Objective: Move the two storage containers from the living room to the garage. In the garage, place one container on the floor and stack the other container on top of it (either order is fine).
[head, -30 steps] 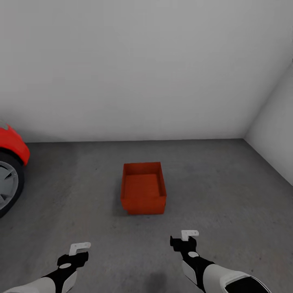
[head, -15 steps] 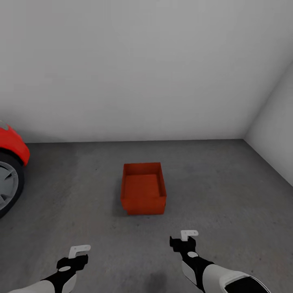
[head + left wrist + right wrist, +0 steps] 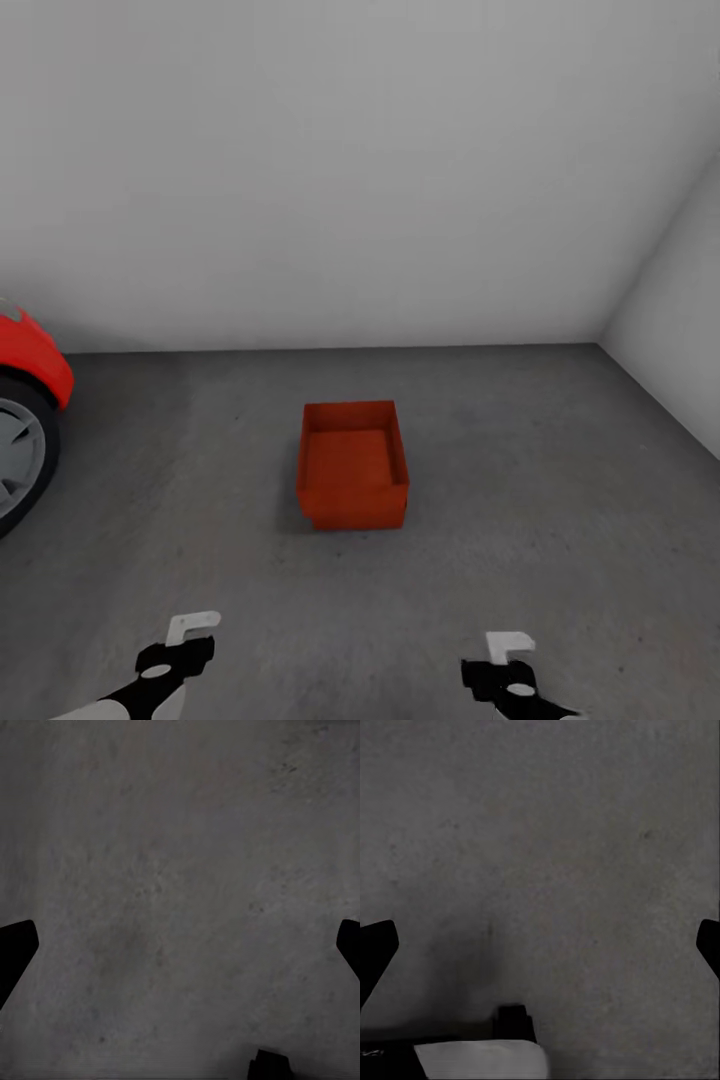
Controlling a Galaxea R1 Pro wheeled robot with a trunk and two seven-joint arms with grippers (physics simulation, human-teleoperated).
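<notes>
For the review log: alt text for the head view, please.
An orange-red storage container sits open-topped on the grey garage floor, near a white wall. Both empty grippers, left and right, hang low in front; a red car shows at left.

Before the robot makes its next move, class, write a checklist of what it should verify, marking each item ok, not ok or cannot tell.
1. One storage container set upright on the garage floor: ok.
2. Second container stacked on it: not ok.
3. Left claw open and empty: ok.
4. Right claw open and empty: ok.
5. Container apart from the red car: ok.
6. Where the second container is: cannot tell.
</notes>
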